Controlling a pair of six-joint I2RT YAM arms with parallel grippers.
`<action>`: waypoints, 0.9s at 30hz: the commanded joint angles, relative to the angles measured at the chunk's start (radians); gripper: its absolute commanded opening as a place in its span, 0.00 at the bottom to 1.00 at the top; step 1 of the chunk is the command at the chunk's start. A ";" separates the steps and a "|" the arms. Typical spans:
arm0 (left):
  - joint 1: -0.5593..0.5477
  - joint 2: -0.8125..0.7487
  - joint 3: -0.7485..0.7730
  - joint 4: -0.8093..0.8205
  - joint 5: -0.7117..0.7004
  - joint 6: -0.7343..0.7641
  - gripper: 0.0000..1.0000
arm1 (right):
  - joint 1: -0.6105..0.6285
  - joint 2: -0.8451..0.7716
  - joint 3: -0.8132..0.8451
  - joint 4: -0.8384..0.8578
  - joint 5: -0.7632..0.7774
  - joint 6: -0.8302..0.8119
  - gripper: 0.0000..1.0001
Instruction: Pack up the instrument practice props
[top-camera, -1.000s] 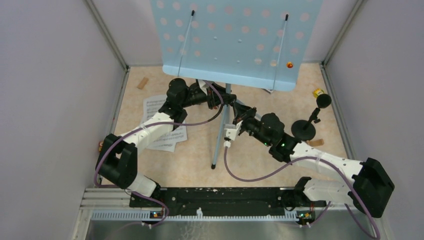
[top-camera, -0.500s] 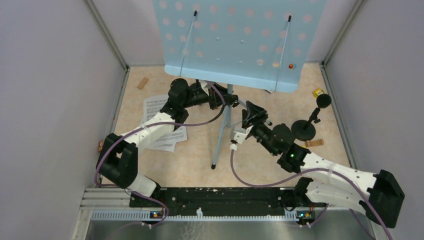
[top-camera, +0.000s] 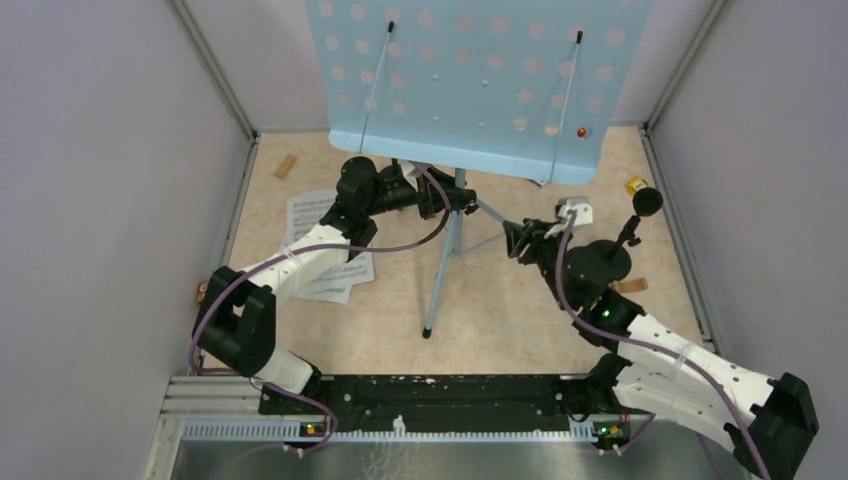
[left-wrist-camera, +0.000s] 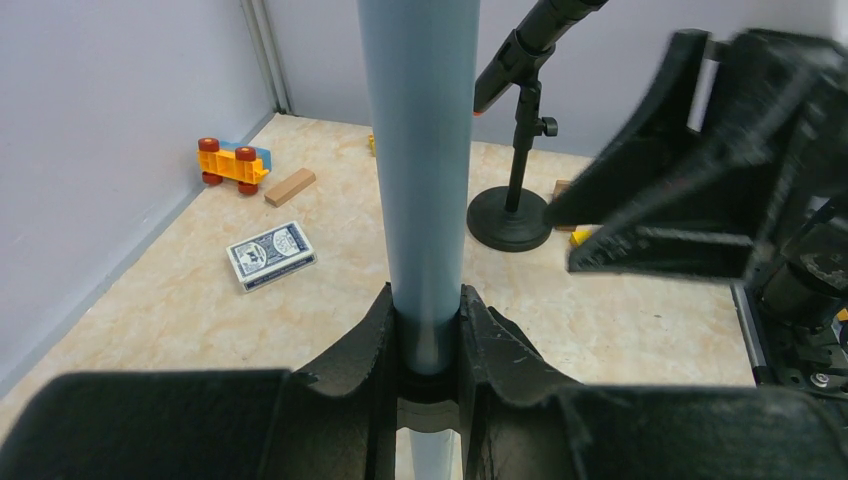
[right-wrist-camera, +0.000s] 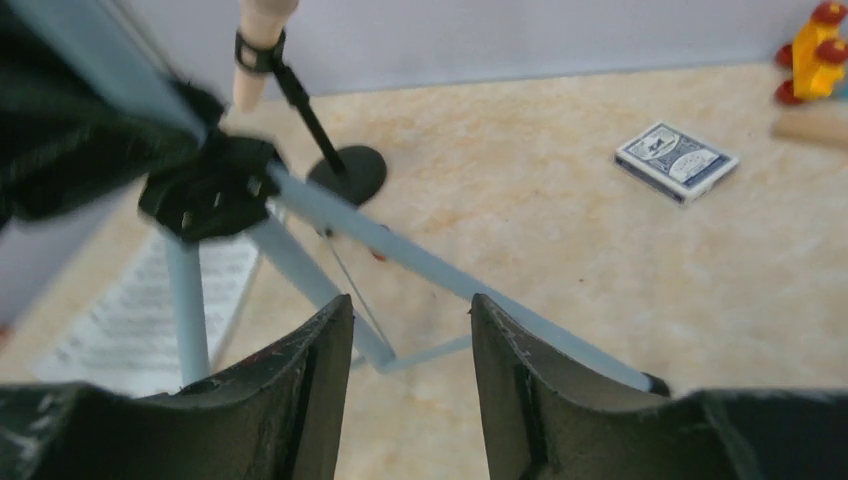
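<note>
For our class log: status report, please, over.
Left pincer shut on stand pole. Right pincer open, empty, facing tripod legs. Mic holder close beside it.

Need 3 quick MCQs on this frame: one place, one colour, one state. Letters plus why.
1. The pages lie on which side of the pole?
A) right
B) left
C) leaning on it

2. What colour is the rack?
A) light blue
B) red
C) black

3. What is the left gripper doing?
A) open, empty
B) shut on a microphone
C) shut on the pole

1 B: the top view shows them flat on the floor, left of the pole.
2 A: the perforated panel is pale blue.
3 C: the wrist view shows both fingers pressed against the pole.
</note>
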 joint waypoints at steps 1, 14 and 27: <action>-0.004 0.033 0.000 -0.085 0.002 0.041 0.00 | -0.183 0.043 0.128 -0.152 -0.191 0.711 0.46; -0.003 0.032 0.006 -0.089 0.015 0.039 0.00 | -0.282 0.230 0.075 0.331 -0.562 1.328 0.41; -0.004 0.034 0.011 -0.094 0.018 0.039 0.00 | -0.282 0.266 0.066 0.251 -0.554 1.322 0.44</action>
